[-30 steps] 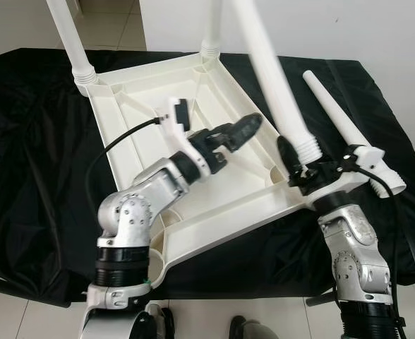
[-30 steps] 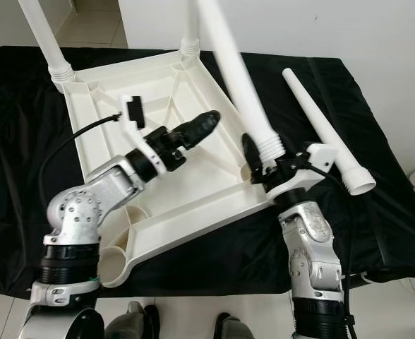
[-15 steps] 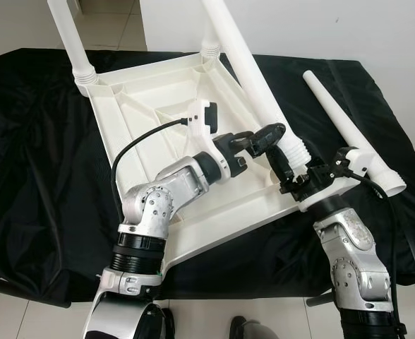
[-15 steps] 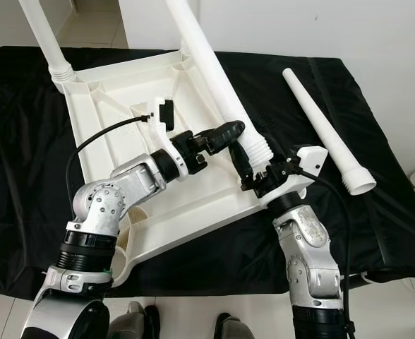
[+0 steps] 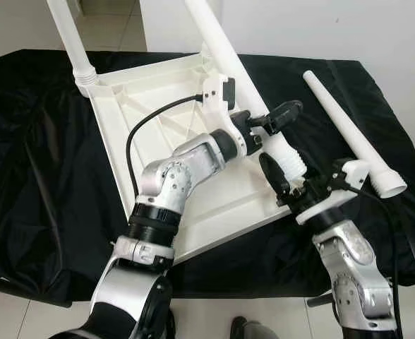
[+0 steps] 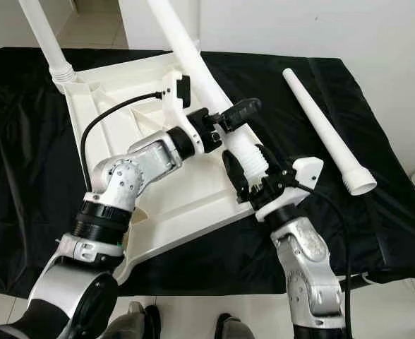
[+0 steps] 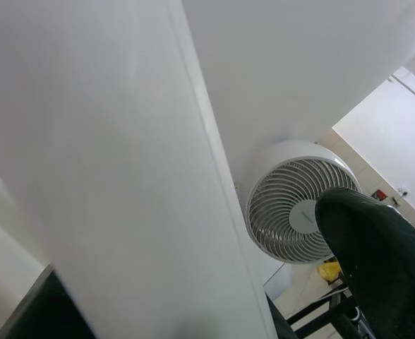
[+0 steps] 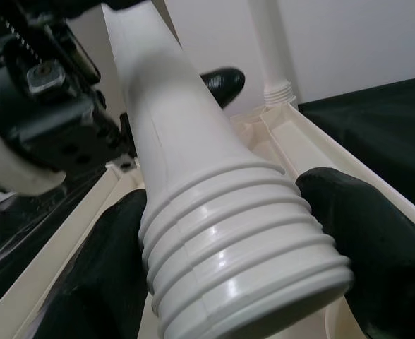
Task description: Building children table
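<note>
Table leg (threaded end) is clamped by right claw; left claw grips its shaft.

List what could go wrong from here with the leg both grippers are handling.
1. The white plastic leg leans steeply; its ribbed threaded end may meet the upturned white tabletop crooked and cross-thread.
2. The right gripper pinches the ridged threads, so it could slip.
3. The left gripper and right gripper sit close and might collide.
</note>
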Robot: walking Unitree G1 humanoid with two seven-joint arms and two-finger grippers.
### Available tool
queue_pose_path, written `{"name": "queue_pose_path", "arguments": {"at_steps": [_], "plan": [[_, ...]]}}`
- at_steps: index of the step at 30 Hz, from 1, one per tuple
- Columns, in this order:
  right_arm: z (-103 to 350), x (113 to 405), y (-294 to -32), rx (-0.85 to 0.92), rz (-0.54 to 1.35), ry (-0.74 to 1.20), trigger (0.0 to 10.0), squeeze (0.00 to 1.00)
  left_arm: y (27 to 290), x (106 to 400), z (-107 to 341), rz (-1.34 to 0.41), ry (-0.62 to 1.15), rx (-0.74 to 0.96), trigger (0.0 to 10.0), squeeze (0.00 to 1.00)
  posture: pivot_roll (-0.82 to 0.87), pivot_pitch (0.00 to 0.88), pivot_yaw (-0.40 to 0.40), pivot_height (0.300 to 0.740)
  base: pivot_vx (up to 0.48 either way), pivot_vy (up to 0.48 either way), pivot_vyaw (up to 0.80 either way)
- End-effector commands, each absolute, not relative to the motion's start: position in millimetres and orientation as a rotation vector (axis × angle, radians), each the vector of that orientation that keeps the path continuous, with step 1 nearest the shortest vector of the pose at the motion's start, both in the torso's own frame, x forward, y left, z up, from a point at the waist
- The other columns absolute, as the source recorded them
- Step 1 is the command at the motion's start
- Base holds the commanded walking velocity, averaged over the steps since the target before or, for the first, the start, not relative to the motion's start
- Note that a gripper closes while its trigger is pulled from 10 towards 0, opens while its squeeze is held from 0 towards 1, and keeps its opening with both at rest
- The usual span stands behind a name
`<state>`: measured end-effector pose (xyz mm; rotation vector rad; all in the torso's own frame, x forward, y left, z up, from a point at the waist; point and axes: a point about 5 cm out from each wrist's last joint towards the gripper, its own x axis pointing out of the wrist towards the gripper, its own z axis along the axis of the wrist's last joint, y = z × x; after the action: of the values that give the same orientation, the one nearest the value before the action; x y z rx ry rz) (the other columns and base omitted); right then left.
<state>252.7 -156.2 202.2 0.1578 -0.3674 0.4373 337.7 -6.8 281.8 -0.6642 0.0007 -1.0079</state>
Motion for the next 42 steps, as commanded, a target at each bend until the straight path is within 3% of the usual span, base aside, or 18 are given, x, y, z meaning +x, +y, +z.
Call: {"name": "queue_pose_path", "arguments": {"at_steps": [1,17,18,19,29,30,31,36,37,39,40,42], "plan": [[201.2,249.5,-153.7,0.160,0.451,-0.357,10.0,0.00,-12.1,332.0,291.2,-1.153,-0.070,-0.672,10.0,0.00,-0.02,0.158,0.031,0.740,0.000,0.000,0.00],[194.5,238.4,-168.2,0.104,0.420,-0.318,10.0,0.00,14.2,363.2,299.9,-1.058,-0.111,-0.578,10.0,0.00,-0.02,0.156,0.023,0.740,0.000,0.000,0.00],[194.3,237.8,-170.3,0.096,0.417,-0.315,10.0,0.00,14.9,363.3,300.6,-1.065,-0.114,-0.574,7.3,0.00,-0.02,0.156,0.023,0.740,0.000,0.000,0.00],[194.2,237.3,-172.1,0.092,0.414,-0.313,10.0,0.00,14.9,362.2,302.2,-1.078,-0.122,-0.577,0.0,0.00,-0.02,0.156,0.023,0.740,0.000,0.000,0.00],[194.3,235.9,-174.4,0.077,0.424,-0.301,10.0,0.00,8.8,353.8,309.3,-1.135,-0.149,-0.591,0.0,0.00,-0.02,0.157,0.026,0.740,0.000,0.000,0.00],[194.7,235.8,-174.4,0.080,0.436,-0.296,10.0,0.22,5.1,348.9,312.4,-1.164,-0.159,-0.600,0.0,0.00,-0.02,0.156,0.025,0.740,0.000,0.000,0.00],[195.6,236.0,-174.2,0.086,0.456,-0.291,10.0,1.00,0.7,343.1,316.2,-1.192,-0.174,-0.603,0.0,0.00,-0.02,0.153,0.020,0.740,0.000,0.000,0.00],[198.6,237.6,-175.1,0.087,0.474,-0.291,10.0,1.00,-5.8,334.9,322.8,-1.219,-0.198,-0.590,0.0,0.00,-0.02,0.152,0.016,0.740,0.000,0.000,0.00],[201.3,240.2,-176.0,0.091,0.465,-0.285,10.0,1.00,-9.0,328.0,328.9,-1.233,-0.228,-0.541,10.0,0.00,-0.01,0.149,0.008,0.740,0.000,0.000,0.00],[203.7,242.3,-175.9,0.095,0.462,-0.276,10.0,1.00,-8.9,322.7,336.2,-1.239,-0.276,-0.528,10.0,0.00,-0.01,0.147,0.005,0.740,0.000,0.000,0.00],[204.9,243.7,-175.9,0.089,0.456,-0.269,10.0,0.00,-8.7,320.8,339.3,-1.240,-0.291,-0.525,10.0,0.00,-0.01,0.147,0.003,0.740,0.000,0.000,0.00],[206.4,245.5,-175.6,0.093,0.453,-0.256,10.0,0.00,-8.3,319.1,342.8,-1.237,-0.310,-0.517,10.0,0.00,-0.01,0.147,0.003,0.740,0.000,0.000,0.00]]}}
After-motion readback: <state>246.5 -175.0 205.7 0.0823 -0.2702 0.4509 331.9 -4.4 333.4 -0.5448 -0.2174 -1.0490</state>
